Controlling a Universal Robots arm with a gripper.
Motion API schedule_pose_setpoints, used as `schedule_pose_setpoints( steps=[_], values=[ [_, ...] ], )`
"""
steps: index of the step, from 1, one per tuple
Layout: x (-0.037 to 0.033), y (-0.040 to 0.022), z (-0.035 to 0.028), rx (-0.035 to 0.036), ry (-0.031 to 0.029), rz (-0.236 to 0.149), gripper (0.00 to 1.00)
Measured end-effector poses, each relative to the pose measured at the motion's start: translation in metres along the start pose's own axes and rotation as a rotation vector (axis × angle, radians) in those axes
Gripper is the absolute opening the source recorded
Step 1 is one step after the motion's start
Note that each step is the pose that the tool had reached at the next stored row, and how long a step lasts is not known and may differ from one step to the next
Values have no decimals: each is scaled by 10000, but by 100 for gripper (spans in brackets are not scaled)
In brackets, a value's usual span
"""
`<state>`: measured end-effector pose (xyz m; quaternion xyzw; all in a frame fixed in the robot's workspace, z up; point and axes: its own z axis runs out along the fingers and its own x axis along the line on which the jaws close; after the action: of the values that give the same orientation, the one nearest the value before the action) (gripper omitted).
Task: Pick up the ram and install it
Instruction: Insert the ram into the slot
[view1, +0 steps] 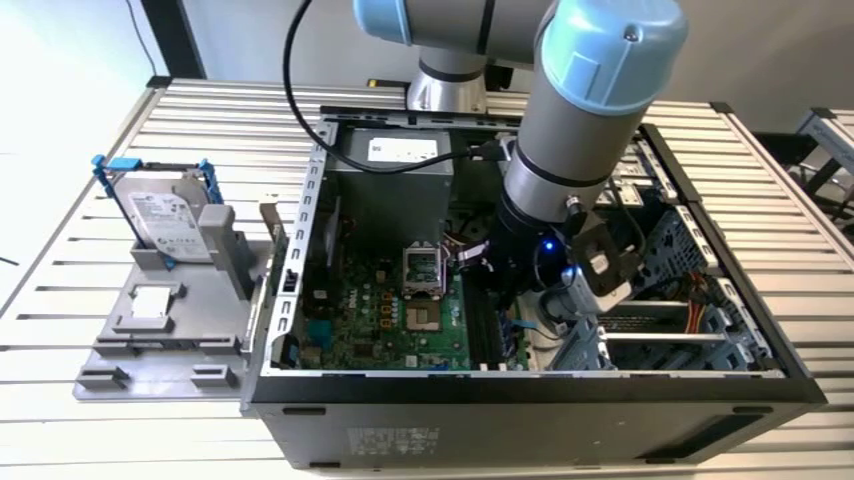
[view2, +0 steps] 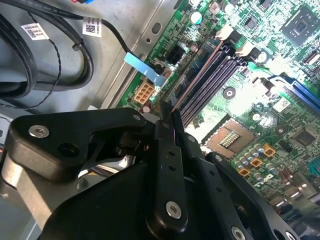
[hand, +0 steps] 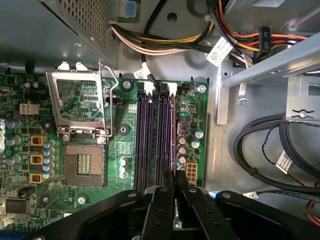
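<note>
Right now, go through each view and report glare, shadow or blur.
Exterior view: the case interior lies in shadow, a blue light glows near the wrist. Second wrist view: glare washes out the motherboard, and the gripper looks soft. First wrist view: evenly lit, memory slots crisp.

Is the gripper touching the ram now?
Touching. In the first wrist view the gripper fingers are shut on the thin ram, which stands edge-on over the memory slots.

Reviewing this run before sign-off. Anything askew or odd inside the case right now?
Nothing damaged or loose stands out. The gripper holds the ram edge-on, lying along the outermost memory slot rather than crooked. The CPU socket is empty with its retention frame flipped open.
</note>
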<state>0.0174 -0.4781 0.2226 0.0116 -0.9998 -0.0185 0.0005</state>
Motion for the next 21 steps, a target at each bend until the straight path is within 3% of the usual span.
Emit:
schedule_pose_setpoints(
  steps=[6, 21],
  values=[
    [-21, 0, 3, -1, 0, 0, 0],
    [3, 6, 22, -3, -1, -1, 0]
  ],
)
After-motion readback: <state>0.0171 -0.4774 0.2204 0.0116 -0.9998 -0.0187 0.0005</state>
